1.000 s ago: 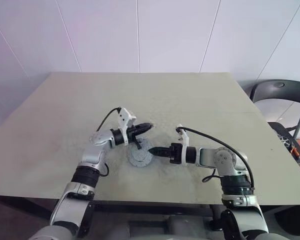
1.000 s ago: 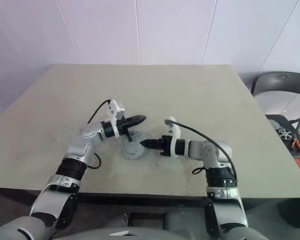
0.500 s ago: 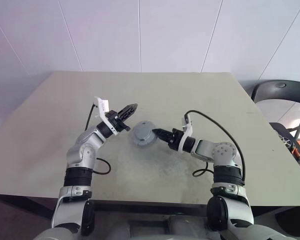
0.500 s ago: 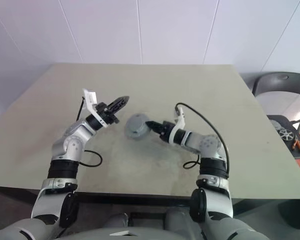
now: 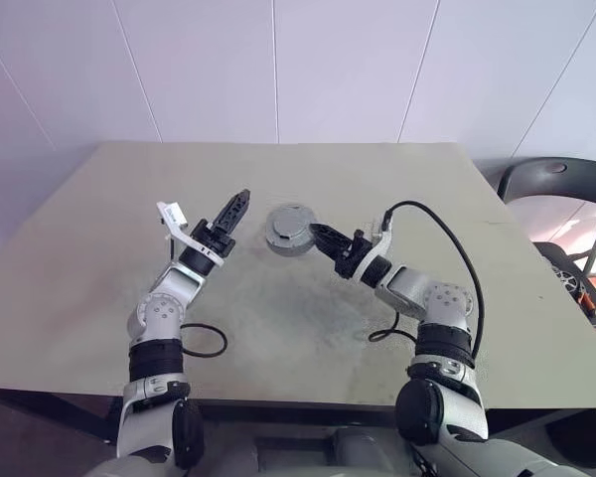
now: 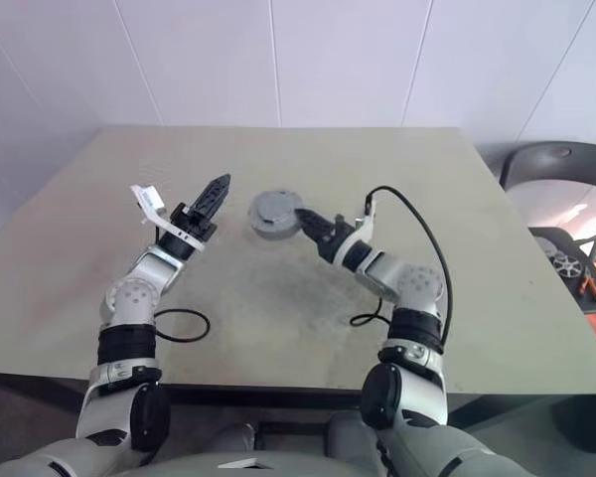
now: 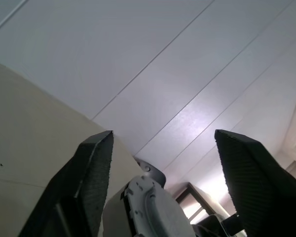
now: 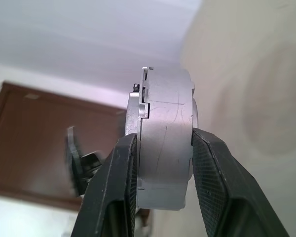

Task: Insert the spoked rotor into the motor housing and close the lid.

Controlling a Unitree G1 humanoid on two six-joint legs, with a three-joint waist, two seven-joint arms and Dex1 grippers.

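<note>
Two pincers are up off the table (image 5: 99,248), and only one of them carries anything. My right gripper (image 5: 318,237) is clamped across the motor housing (image 5: 290,230), one finger on each flat face, so the silver cup sits edge-on between them in the right wrist view (image 8: 165,153); I grip it that way because pinching across its short height gives me a firm hold on the whole closed stack. The lid (image 8: 134,111) looks already seated on one face, its stepped rim flush against the housing, and I cannot see the spoked rotor, so I judge it is shut inside. The assembly hangs above the far middle of the table, touching nothing but my fingers. My left gripper (image 5: 236,207) stands just beside the housing, apart from it, its fingers (image 7: 93,168) spread wide and empty in its wrist view, with the housing's rim showing low between them. I judge it is kept close as a guard or ready to help, while the right alone bears the piece.
</note>
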